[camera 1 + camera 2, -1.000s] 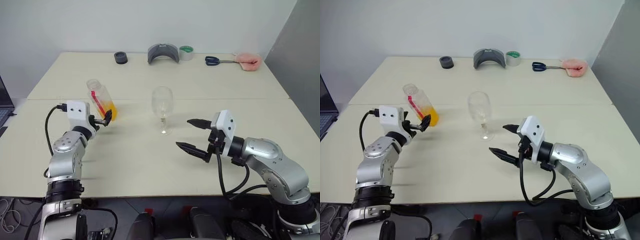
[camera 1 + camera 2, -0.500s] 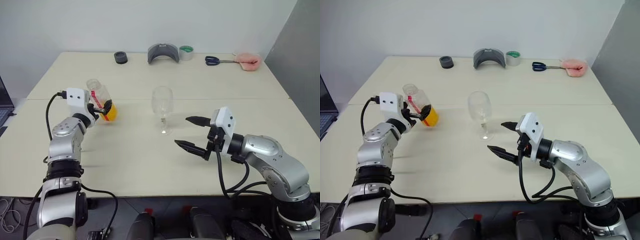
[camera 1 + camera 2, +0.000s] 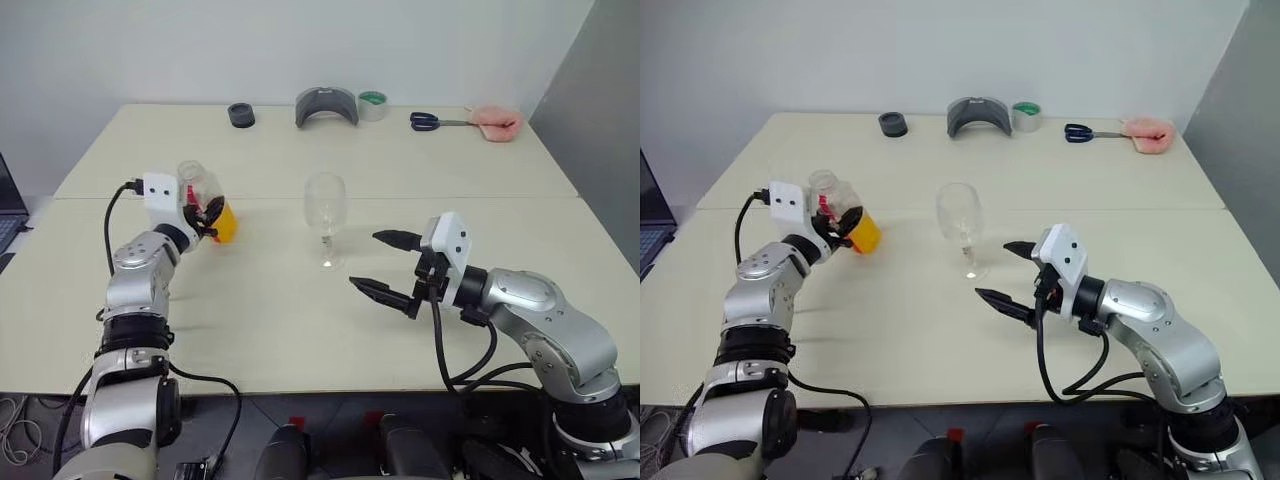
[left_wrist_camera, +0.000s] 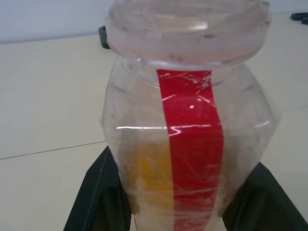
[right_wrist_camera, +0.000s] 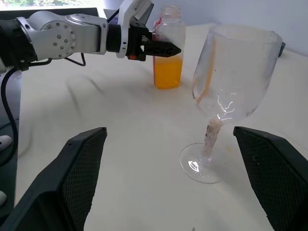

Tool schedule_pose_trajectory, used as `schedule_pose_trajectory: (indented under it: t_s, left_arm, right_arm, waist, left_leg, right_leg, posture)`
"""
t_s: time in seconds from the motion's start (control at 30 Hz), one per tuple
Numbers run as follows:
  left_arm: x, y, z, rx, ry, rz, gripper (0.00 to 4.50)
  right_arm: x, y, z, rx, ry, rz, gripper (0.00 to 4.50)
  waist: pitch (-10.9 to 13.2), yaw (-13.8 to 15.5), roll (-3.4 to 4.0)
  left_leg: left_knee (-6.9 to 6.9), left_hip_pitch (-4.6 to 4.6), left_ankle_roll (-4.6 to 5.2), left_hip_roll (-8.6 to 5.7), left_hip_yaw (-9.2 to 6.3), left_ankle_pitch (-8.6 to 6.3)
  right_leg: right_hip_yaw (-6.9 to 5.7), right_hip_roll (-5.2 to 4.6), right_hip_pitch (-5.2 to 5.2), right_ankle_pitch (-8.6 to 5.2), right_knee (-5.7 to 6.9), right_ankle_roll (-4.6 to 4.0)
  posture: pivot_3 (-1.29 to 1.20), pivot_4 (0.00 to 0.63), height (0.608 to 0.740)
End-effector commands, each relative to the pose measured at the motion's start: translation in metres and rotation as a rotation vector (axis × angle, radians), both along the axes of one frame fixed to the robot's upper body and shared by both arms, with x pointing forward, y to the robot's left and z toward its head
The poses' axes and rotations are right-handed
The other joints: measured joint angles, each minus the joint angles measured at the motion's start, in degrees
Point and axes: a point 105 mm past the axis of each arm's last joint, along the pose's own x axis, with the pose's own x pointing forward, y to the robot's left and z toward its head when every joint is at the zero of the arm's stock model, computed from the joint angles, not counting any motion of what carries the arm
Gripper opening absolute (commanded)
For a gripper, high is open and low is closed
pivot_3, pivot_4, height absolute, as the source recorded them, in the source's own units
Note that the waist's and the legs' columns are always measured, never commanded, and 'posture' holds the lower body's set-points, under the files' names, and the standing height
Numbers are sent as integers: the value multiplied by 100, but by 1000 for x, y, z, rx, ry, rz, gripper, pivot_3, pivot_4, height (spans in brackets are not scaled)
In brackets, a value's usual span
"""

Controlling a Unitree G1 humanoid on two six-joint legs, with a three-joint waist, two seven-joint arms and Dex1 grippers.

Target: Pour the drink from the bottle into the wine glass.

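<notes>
Left gripper (image 3: 207,214) is clamped on the bottle (image 3: 204,199), one black finger on each side of its body just under the shoulder, as the left wrist view shows. Bottle stands at about 9 o'clock from the glass (image 3: 325,213), near the left part of the table (image 3: 260,300); whether its base touches the table cannot be told. It is roughly upright, mouth uppermost, no cap on the neck. The drink (image 5: 167,72) fills the lower part of the bottle only; a red label strip (image 4: 192,149) runs down its side. Glass stands upright on its foot near the table centre, bowl holding no liquid, apart from both grippers. Right gripper (image 3: 388,262) hovers at about 4 o'clock from the glass, near it but not touching, fingers spread wide and pointing toward it. Along the far edge, around 12 o'clock from the glass: a black ring (image 3: 241,115), a grey curved piece (image 3: 326,105), a tape roll (image 3: 372,104), scissors (image 3: 432,122) and a pink object (image 3: 497,122).
</notes>
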Motion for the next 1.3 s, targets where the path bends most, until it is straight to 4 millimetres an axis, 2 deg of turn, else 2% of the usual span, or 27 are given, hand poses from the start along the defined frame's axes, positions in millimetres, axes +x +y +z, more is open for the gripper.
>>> schedule_pose_trajectory:
  t_s: [0.03,0.13,0.2,0.43,0.67,0.93,1.3]
  left_arm:
    - [-2,-43,41,182,-156,-140,1851]
    - [-3,-77,63,345,-265,-244,1850]
    - [-4,-89,74,423,-323,-280,1849]
    - [-6,-114,103,662,-518,-344,1848]
    - [-2,-118,113,769,-609,-346,1847]
    - [-4,-125,109,936,-692,-387,1841]
    - [-2,-124,117,1076,-792,-342,1840]
  right_arm:
    - [-1,-1,23,65,-92,-34,4500]
    - [2,-3,36,149,-117,-74,4500]
    - [4,-5,42,166,-169,-97,4500]
    - [-1,-22,42,178,-192,-77,4500]
    - [-9,-37,38,131,-176,-58,4500]
    - [-8,-41,38,118,-173,-76,4500]
    - [-9,-42,39,139,-171,-87,4500]
  waist:
    - [1,10,-2]
    - [1,52,-2]
    - [1,55,-2]
    - [1,34,-2]
    - [2,32,-2]
    - [2,32,-3]
    - [2,33,-3]
  left_leg:
    - [2,-3,0,0,-2,0]
    - [5,-12,-3,-2,-6,2]
    - [6,-14,-4,-4,-3,2]
    - [2,-11,0,-2,1,0]
    - [4,-11,1,-3,5,0]
    - [5,-12,1,-4,2,0]
    - [5,-13,2,-4,2,0]
  right_leg:
    - [-2,0,0,0,-1,0]
    - [-5,0,-5,0,-1,0]
    - [-3,-1,-6,0,-2,0]
    - [-1,2,-7,0,-2,0]
    - [1,2,-7,0,0,0]
    - [-1,3,-7,0,1,1]
    - [-2,3,-7,0,1,1]
  posture:
    - [0,150,740]
    - [0,150,740]
    - [0,150,740]
    - [0,150,740]
    - [0,150,740]
    - [0,150,740]
    - [0,150,740]
